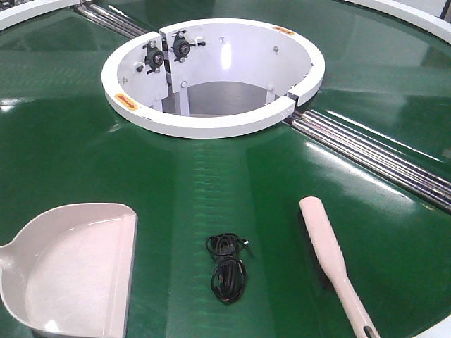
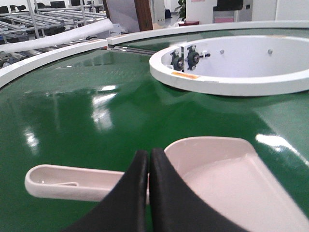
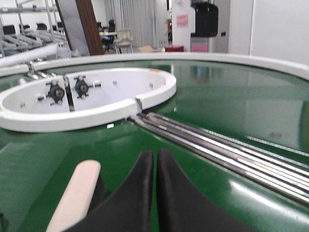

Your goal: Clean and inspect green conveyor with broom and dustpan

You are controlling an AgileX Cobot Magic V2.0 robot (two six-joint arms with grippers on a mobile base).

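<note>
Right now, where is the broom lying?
In the front view, the broom lies on the green conveyor at lower right, handle toward the camera, just right of the coiled black cable and opposite the dustpan.

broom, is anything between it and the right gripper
Nothing visible does. The right gripper, jaws shut, hangs just beside the broom with only bare green conveyor between. The black cable coil lies on the broom's far side.

Lost the handle of the pale pink-beige plastic dustpan [image 1: 70, 274] past the lower-left edge, and the handle end of the pale flat-backed broom [image 1: 322, 236] at bottom right.
</note>
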